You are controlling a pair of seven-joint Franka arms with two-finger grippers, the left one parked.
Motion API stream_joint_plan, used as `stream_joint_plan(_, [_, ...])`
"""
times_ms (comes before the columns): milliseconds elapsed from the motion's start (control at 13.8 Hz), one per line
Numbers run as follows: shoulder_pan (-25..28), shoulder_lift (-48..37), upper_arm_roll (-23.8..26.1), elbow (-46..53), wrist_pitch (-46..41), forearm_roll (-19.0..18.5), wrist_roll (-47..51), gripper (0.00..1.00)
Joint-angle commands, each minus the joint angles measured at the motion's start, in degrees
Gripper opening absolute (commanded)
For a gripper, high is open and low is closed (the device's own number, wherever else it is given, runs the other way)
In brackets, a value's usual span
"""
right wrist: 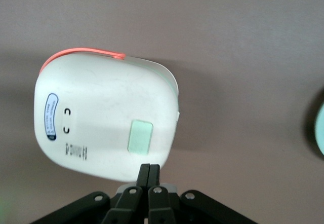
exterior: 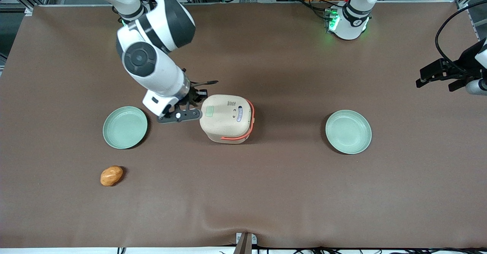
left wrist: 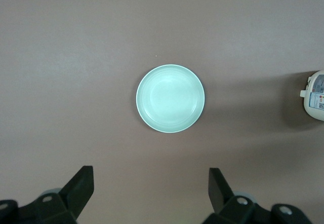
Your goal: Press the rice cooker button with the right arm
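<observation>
The rice cooker (exterior: 226, 119) stands near the table's middle, cream, lid closed, with a coral-orange handle band (exterior: 250, 119). Its pale green button (exterior: 209, 111) lies flush in the lid on the side toward the working arm. The right arm (exterior: 152, 62) reaches down beside the cooker. My gripper (exterior: 198, 96) sits at the lid's edge, close to the button, not on it. In the right wrist view the fingers (right wrist: 150, 171) are pressed together, shut on nothing, tips over the cooker's (right wrist: 101, 122) edge just short of the button (right wrist: 139, 136). The cooker's side also shows in the left wrist view (left wrist: 316, 96).
A pale green plate (exterior: 125, 127) lies toward the working arm's end, close to the gripper. Another plate (exterior: 348, 131) (left wrist: 170, 98) lies toward the parked arm's end. An orange-brown bread roll (exterior: 111, 175) lies nearer the front camera than the first plate.
</observation>
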Motion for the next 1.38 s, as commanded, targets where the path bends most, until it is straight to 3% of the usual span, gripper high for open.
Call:
stream_joint_plan(0, [1.24,2.83,-0.49,1.26,0.96,1.18,0.62,0.0])
stream_joint_plan(1304, [2.74,8.38,-0.49,0.99,4.39,0.39,-0.35,0.0])
